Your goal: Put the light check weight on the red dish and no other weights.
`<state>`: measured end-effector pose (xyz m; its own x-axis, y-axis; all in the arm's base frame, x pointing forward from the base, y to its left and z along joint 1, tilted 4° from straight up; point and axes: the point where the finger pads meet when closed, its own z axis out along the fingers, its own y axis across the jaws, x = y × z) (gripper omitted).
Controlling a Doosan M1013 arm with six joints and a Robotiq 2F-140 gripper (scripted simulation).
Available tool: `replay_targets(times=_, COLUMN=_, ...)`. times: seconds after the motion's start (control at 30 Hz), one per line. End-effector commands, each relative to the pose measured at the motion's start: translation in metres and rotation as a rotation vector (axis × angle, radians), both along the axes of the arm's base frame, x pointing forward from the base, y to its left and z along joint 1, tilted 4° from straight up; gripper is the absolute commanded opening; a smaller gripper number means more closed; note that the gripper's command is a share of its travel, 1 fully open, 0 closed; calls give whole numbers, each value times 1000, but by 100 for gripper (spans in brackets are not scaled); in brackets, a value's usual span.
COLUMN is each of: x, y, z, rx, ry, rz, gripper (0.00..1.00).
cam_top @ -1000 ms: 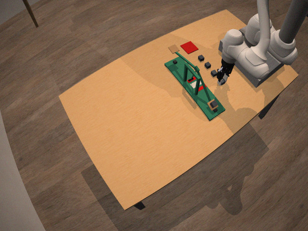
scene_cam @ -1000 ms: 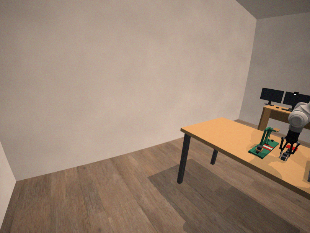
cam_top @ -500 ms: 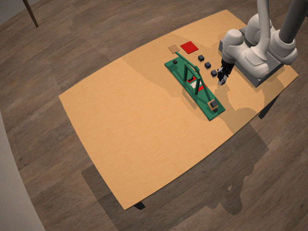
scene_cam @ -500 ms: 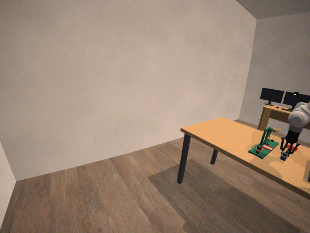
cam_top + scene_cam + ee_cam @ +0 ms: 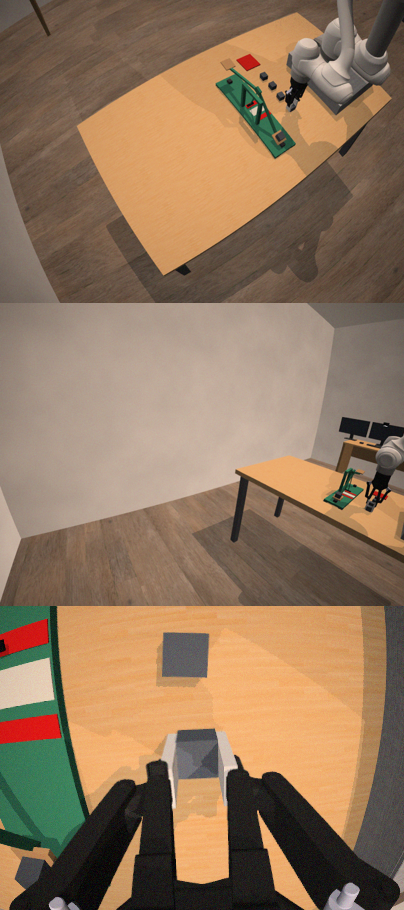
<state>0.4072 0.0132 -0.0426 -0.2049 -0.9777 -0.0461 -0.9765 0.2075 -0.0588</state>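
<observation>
My gripper (image 5: 291, 106) (image 5: 371, 504) (image 5: 197, 748) is shut on a dark grey weight (image 5: 198, 751) at table level, with a pad against each side. Three like weights (image 5: 263, 76) (image 5: 272, 85) (image 5: 280, 96) stand in a row beside it; the nearest also shows in the wrist view (image 5: 185, 655). Another weight (image 5: 280, 135) (image 5: 338, 494) (image 5: 31, 871) sits on the balance's lowered near pan. The far pan (image 5: 227, 64) (image 5: 360, 472) is raised and empty. The pointer (image 5: 250, 103) is over a red field. The red dish (image 5: 248, 62) lies flat with nothing on it.
The balance's green base (image 5: 282, 152) (image 5: 27, 771) lies beside the row, with its posts (image 5: 259, 114) and beam (image 5: 270, 115) standing above it. The arm's grey base block (image 5: 337, 105) (image 5: 392, 736) is on the row's other side.
</observation>
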Motion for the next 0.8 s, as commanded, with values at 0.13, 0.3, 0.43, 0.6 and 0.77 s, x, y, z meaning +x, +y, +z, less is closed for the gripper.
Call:
replay_targets(times=0.13, x=-1, y=2, z=-3, rx=2, ry=-1, rz=1, gripper=24)
replay_targets(times=0.3, x=-1, y=2, z=-2, rx=2, ry=-1, rz=1, gripper=24)
replay_targets(times=0.43, x=-2, y=1, z=7, rx=2, ry=-1, rz=1, gripper=24)
replay_targets(times=0.6, x=-3, y=1, z=20, rx=2, ry=-1, rz=1, gripper=24)
replay_targets(times=0.77, x=-5, y=0, z=46, rx=2, ry=-1, rz=1, gripper=24)
